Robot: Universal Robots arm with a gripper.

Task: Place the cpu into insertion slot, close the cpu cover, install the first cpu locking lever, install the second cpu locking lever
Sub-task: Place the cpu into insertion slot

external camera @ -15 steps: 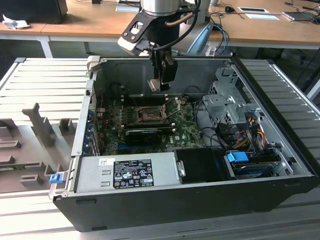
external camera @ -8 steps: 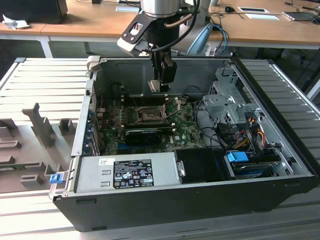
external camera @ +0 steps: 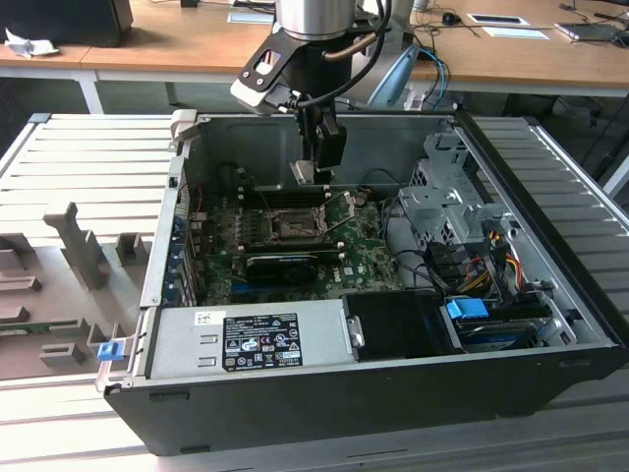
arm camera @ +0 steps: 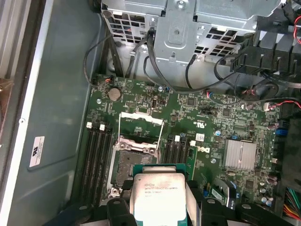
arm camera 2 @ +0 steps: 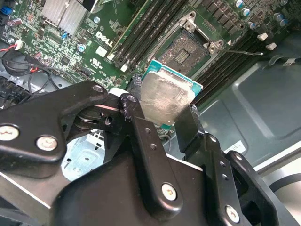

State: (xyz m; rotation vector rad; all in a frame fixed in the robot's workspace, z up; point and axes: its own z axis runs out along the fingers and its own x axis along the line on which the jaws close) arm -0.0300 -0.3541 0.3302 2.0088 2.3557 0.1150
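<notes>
The claw (arm camera 2: 164,104) is closed on the cpu (arm camera 2: 165,98), pinching two opposite edges so that the grey metal top faces both wrist cameras. The chip is slightly oblong, so it has a long axis to line up, not only its corners. It hangs in the air inside the open computer case (external camera: 393,393), towards the case's back wall in the exterior view. The socket (arm camera: 128,165) lies below it on the green board (arm camera: 207,122), partly hidden behind the chip in the first wrist view, so I judge the cpu is well above the board and not seated. What shows of the socket is bare (nothing sits in it). The cover (arm camera: 141,117) stands lifted open at the socket's far edge.
</notes>
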